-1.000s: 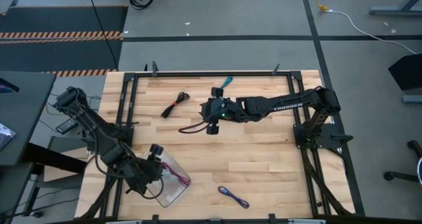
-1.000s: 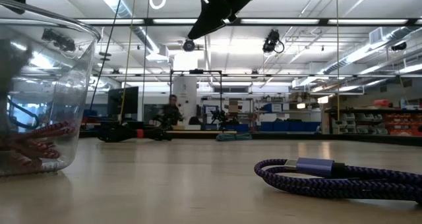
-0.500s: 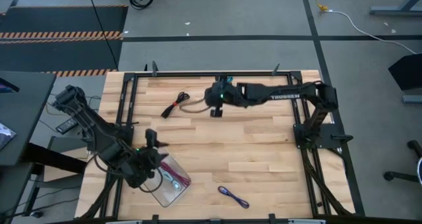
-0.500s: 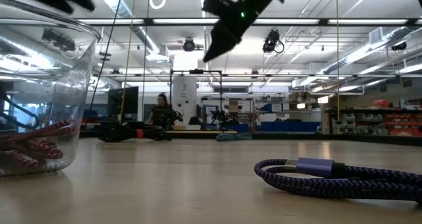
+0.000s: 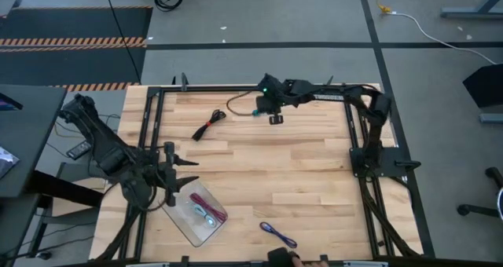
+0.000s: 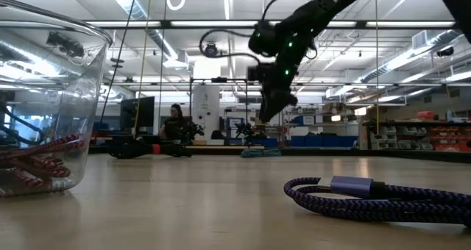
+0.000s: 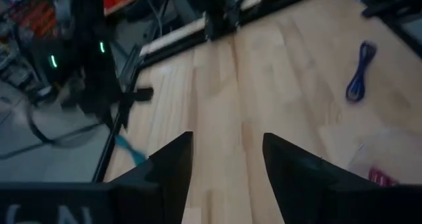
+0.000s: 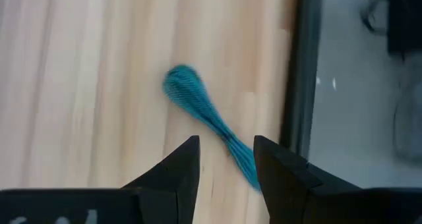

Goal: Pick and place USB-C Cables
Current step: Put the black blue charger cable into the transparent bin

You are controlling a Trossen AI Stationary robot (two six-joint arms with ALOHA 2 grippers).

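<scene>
USB-C cables lie scattered over the wooden table [image 5: 299, 173]: the teal cable [image 8: 210, 123] rests on the boards at the far edge, close beside the black frame rail [image 8: 300, 85]; the black-and-red cable [image 5: 208, 124] lies on the far left part of the table, apart from everything else; the purple cable [image 5: 278, 235] sits near the front edge, coiled in a flat loop that fills the foreground of the low view. The magenta cable [image 5: 207, 205] and a pale one lie inside the clear plastic tray [image 5: 185, 221] at the front left. The tray's curved wall rises tall at the left of the low view, with the red-patterned cord seen through it. Nothing lies between the teal cable and the right gripper [image 8: 225, 159], which hangs directly above it with its two fingers spread, the cable's thin end showing in the gap; it grips nothing. The left gripper [image 5: 178, 173] hovers just beyond the tray, its fingers parted and empty. Far behind the table, a person [image 6: 175, 120] sits in the room.
</scene>
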